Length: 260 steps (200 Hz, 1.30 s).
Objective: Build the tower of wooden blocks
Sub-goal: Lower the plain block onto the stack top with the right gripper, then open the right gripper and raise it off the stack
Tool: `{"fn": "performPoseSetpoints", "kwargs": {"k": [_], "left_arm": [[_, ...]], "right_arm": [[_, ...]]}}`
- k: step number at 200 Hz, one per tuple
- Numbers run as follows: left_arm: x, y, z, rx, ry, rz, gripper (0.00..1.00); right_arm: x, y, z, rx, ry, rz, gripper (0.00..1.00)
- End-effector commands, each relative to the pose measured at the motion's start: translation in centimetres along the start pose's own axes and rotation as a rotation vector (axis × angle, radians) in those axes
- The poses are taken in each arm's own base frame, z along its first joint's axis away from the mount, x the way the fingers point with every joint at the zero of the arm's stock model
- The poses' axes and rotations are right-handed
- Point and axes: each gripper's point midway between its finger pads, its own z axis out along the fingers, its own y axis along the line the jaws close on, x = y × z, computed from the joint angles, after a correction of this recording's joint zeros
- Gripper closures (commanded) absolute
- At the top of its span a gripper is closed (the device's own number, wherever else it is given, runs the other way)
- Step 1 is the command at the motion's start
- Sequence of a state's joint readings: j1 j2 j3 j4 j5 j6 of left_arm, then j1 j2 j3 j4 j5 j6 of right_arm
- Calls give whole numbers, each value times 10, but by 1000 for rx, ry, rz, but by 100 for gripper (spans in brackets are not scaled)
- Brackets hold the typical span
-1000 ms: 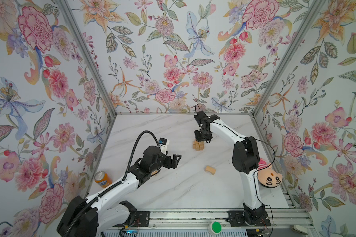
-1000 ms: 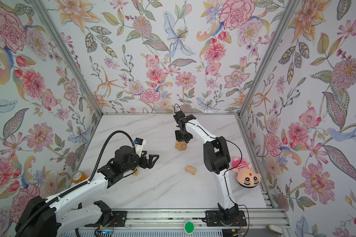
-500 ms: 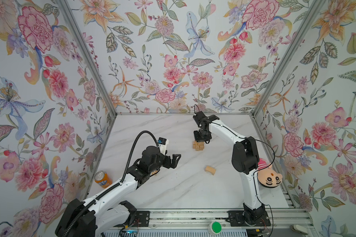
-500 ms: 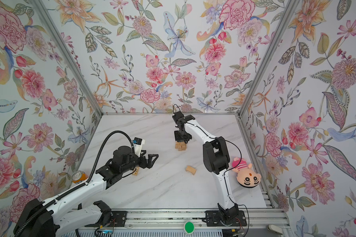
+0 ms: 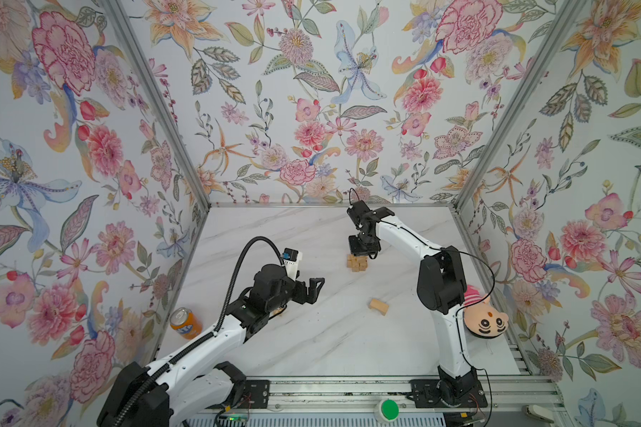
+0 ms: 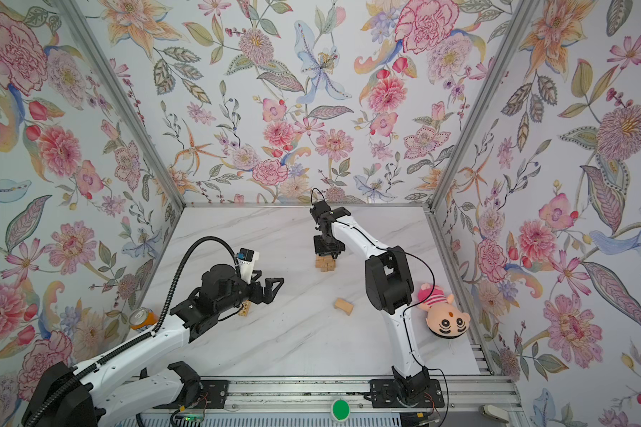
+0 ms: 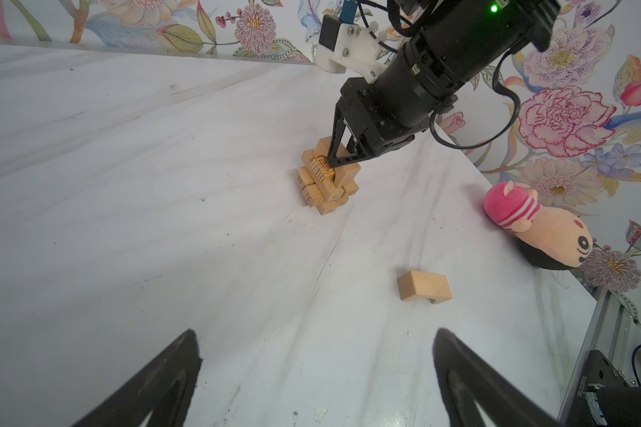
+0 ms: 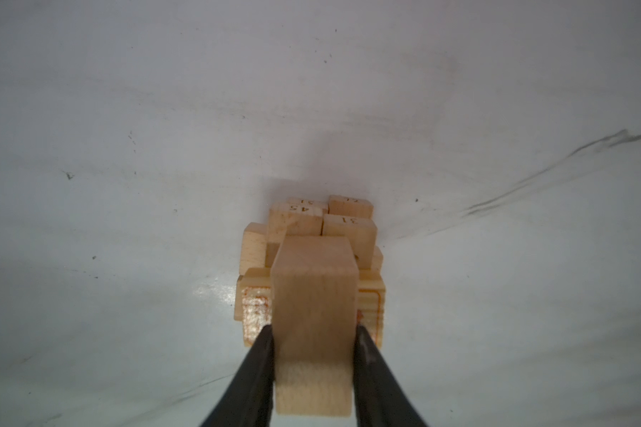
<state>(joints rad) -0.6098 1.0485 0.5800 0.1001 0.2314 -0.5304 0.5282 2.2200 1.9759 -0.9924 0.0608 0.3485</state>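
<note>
Hovering low over the near-left part of the marble surface (image 5: 330,345), the left claw (image 5: 314,291) has its fingers spread wide apart and is empty. In the left wrist view its two dark fingertips (image 7: 180,364) frame bare marble. Under that arm's wrist a printed block (image 6: 244,310) lies flat, mostly hidden in both top views. An orange can (image 5: 186,323) stands upright at the left edge, close to the wall.

Further in, right of centre, a loose block (image 5: 379,307) lies alone, well apart from everything else. The left wrist view shows a curved notch cut into one long side (image 7: 424,286). A pink striped doll (image 5: 484,321) lies against the right wall, beside the right arm.

Toward the far middle stands the tower (image 5: 357,263), a compact stack of tan blocks in crossed layers, some with numbers printed on their ends (image 8: 348,231). One block on top of it bears an orange-brown pattern (image 7: 322,168).

Directly above the tower, the right claw (image 8: 314,331) points down and is clamped on a plain block (image 8: 313,288), one finger pressed to each long side. This block lies crosswise over the patterned one. Whether it already touches the tower I cannot tell.
</note>
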Motion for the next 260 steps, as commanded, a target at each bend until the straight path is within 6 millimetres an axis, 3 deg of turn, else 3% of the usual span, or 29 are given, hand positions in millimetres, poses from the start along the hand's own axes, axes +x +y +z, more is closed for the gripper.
{"fn": "performPoseSetpoints", "kwargs": {"k": [1, 42, 114, 145, 201, 260], "left_arm": [[4, 1, -3, -8, 5, 21, 1], [2, 0, -4, -7, 2, 22, 1], [-3, 2, -5, -25, 0, 27, 1], [-2, 9, -9, -72, 9, 23, 1], [17, 27, -17, -160, 55, -34, 1], [42, 36, -30, -222, 81, -97, 1]], "right_arm": [[11, -3, 4, 31, 46, 7, 61], [5, -2, -6, 45, 9, -8, 34], [-18, 2, -56, 26, -121, -34, 24], [-18, 9, -74, 10, -154, -57, 21], [8, 10, -91, 45, -160, -112, 19], [57, 4, -104, 2, -179, -116, 18]]}}
